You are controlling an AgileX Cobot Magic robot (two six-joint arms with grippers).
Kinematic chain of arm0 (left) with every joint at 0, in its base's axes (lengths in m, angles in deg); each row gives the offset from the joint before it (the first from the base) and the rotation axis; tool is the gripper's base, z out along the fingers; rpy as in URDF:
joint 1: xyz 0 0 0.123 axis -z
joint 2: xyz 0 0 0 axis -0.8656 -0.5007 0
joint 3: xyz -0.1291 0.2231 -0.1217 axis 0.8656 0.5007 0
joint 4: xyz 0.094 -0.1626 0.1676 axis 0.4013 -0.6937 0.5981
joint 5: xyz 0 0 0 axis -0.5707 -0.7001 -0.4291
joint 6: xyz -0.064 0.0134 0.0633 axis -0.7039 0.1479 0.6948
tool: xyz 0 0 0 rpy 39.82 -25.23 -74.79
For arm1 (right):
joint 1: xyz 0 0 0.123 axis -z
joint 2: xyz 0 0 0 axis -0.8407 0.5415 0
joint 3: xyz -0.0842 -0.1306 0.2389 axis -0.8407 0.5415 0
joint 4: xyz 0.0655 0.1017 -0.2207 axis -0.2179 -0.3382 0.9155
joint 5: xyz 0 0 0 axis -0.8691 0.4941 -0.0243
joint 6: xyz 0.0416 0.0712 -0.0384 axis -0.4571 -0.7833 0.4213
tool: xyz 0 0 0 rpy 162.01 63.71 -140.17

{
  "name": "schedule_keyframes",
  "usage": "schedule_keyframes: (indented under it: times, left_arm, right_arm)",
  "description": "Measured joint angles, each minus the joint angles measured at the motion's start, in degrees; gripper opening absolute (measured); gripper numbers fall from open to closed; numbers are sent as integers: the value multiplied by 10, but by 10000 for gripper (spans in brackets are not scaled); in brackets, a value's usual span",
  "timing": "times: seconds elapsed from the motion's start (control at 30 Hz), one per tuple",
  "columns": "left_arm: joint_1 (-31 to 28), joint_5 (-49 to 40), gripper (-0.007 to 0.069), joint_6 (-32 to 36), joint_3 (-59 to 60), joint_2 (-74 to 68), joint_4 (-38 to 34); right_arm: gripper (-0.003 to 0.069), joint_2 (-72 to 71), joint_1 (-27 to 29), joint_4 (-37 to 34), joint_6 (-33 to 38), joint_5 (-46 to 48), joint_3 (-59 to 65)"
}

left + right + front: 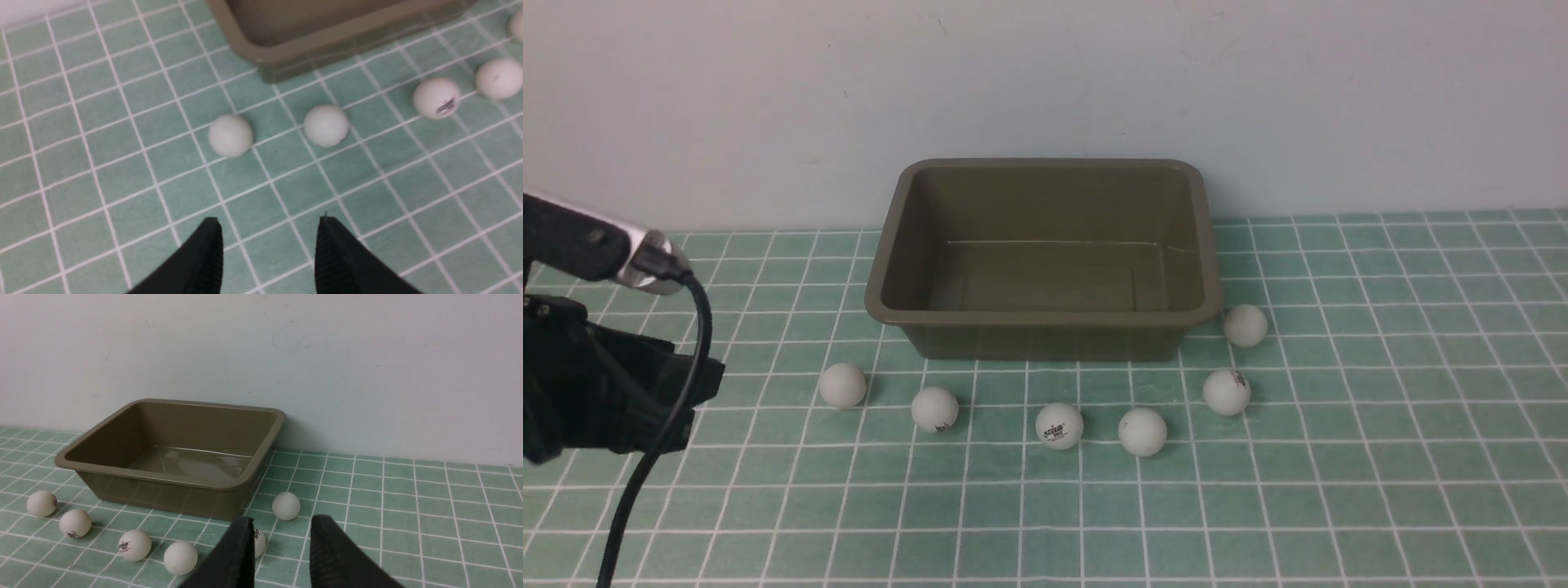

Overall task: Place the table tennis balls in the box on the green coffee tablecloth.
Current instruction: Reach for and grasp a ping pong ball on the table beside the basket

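Note:
Several white table tennis balls lie in a loose arc on the green coffee tablecloth, in front of the olive-brown box and by its right corner. The box holds nothing. My left arm hangs at the far left, short of the leftmost ball. In the left wrist view my left gripper is open over bare cloth, with two balls ahead of it. My right gripper is open and empty. One ball sits partly behind its finger, another ball just beyond.
A pale wall rises right behind the box. A black cable loops down from the left arm. The right arm does not show in the front view.

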Motion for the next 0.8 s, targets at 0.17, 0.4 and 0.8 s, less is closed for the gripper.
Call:
schedule_keyframes:
  times: [0.17, 0.4, 0.8]
  left_arm:
    - [0, 36, 288, -4, -5, -65, 1]
    - [0, 38, 408, 65, -59, -164, -111]
    - [63, -29, 432, 23, -216, -324, -23]
  right_arm:
    - [189, 0, 0, 3, 1, 0, 0]
    - [189, 0, 0, 3, 17, 4, 0]
    - [189, 0, 0, 3, 17, 5, 0]
